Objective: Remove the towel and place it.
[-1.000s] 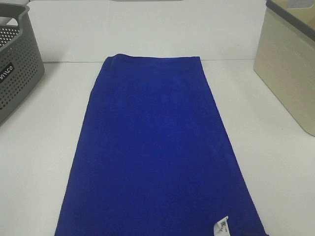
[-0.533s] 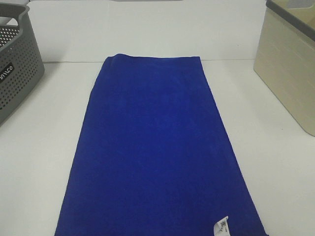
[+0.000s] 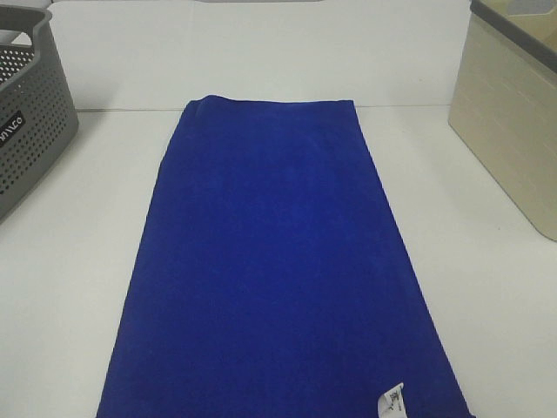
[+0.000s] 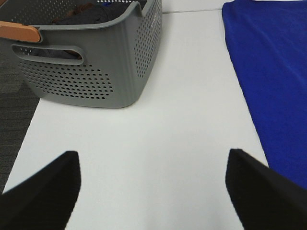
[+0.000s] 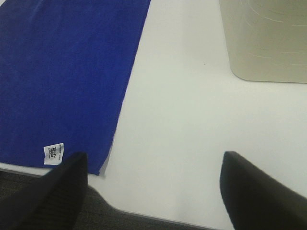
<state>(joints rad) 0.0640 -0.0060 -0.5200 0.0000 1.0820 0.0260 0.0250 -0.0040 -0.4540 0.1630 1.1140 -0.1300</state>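
Supporting surface: white table (image 3: 78,261), carrying everything else in the scene.
Towel: deep blue towel (image 3: 278,270) spread flat along the middle of the table, running from the far side to the near edge, between the two baskets and touching neither.
Grey basket: perforated grey basket (image 3: 26,122) on the left of the high view, well apart from the towel; dark items lie inside it in the left wrist view, too dim to name.
Beige basket: beige basket (image 3: 509,131) on the right, also clear of the towel.
Left gripper: left gripper (image 4: 153,191) above bare table beside the towel's edge, jaws spread wide, holding nothing.
Right gripper: right gripper (image 5: 153,191) over the table's near edge by the towel's corner, jaws wide apart, empty.
Tag: small white tag (image 5: 53,154) at the towel's near right corner.
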